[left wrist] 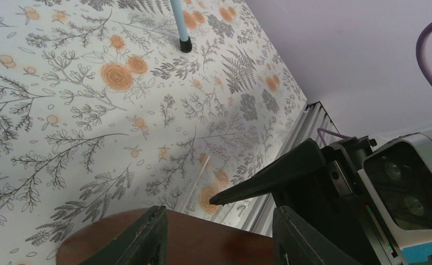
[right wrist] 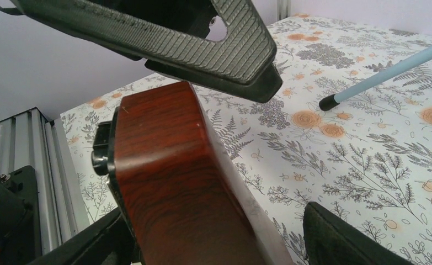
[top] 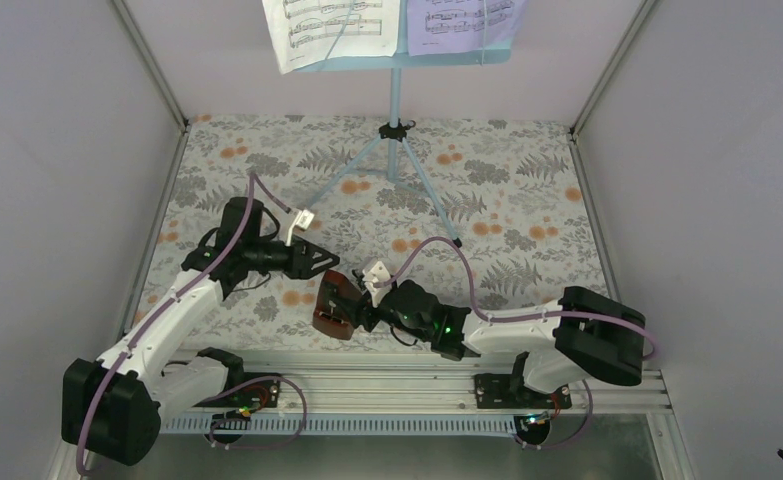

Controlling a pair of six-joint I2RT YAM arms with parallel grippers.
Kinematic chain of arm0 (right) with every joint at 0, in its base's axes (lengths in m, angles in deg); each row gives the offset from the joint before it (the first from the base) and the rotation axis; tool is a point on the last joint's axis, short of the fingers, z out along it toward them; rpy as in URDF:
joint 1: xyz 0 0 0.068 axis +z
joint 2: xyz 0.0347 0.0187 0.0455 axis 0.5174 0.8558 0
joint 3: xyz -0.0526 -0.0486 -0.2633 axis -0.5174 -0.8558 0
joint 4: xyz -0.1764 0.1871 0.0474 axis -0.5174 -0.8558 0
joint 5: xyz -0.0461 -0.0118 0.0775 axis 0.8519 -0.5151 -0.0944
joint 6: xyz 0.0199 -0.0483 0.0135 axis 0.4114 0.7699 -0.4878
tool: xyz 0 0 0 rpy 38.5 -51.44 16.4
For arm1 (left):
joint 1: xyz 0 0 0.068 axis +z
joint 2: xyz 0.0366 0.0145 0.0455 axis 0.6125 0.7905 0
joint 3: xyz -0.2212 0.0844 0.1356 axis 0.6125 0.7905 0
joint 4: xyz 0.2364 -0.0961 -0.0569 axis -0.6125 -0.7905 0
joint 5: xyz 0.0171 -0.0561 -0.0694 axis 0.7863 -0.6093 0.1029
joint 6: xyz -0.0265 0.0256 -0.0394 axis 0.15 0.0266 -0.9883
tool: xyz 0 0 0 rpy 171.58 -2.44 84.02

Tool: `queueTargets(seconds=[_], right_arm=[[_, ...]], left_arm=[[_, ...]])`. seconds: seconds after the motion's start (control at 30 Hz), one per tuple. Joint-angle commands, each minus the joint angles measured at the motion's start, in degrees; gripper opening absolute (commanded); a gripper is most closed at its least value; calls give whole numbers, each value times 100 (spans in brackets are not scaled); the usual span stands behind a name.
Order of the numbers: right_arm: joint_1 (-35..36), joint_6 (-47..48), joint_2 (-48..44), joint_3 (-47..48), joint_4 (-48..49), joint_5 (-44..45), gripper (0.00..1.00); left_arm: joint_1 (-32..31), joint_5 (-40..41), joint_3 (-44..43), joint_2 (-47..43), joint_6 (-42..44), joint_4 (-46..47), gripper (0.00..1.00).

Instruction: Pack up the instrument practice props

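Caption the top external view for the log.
Left arm and right arm meet at the reddish-brown metronome; the blue music stand with sheet-music pages stands behind.

Table covered by a cloth printed with grey ferns and orange blossoms (the pattern runs to every edge). Plain pale walls enclose it at left, right and rear, joined by metal corner posts. A ribbed aluminium rail spans the near edge.

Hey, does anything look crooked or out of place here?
The white printed sheet-music page sits crooked on the light-blue folding tripod music stand, its lower left corner drooping below the desk's ledge. Nothing looks spilled or broken.
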Motion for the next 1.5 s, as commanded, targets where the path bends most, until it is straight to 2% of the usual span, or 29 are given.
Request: queueTargets(seconds=[0.0,1.2,1.37,1.47], right_arm=[[27,-114,99,130,87,299,70],[-17,-214,263,370,-97,345,72],[-17,-208,230,370,-119,318,77],[-17,-214,161,362,-139,285,83]], left_arm=[[-44,-210,77,-51,158,-208,48],[-87,-243,102,-141,270,-376,46],[-94,-228,96,-148,269,-387,46],[-98,-180,94,-166,256,-391,46]])
